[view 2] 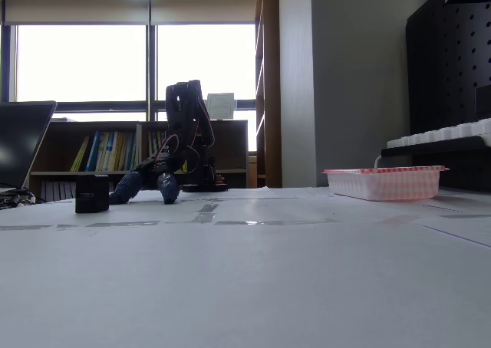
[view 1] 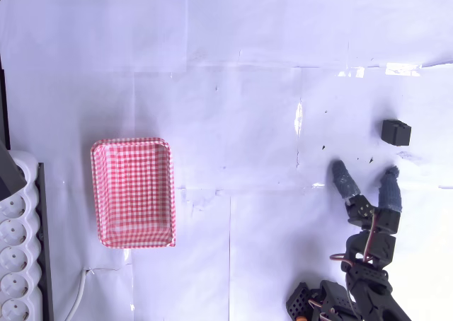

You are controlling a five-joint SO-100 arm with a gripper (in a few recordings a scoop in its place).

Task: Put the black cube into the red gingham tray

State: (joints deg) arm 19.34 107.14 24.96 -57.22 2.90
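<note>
The black cube (view 1: pixel 396 132) rests on the white table at the right of the overhead view; in the fixed view the black cube (view 2: pixel 92 194) stands at the left. My gripper (view 1: pixel 365 174) sits just below and left of the cube, apart from it, open, with its blue-grey fingertips (view 1: pixel 344 177) spread and nothing between them. In the fixed view my gripper (view 2: pixel 146 188) is low over the table to the right of the cube. The red gingham tray (view 1: pixel 132 192) lies far to the left, empty; in the fixed view the red gingham tray (view 2: pixel 383 183) stands at the right.
A white egg-carton-like holder (view 1: pixel 17 257) lines the left edge of the overhead view, beside a dark panel. A white cable (view 1: pixel 79 293) runs below the tray. In the fixed view a laptop (view 2: pixel 21 145) stands at the far left.
</note>
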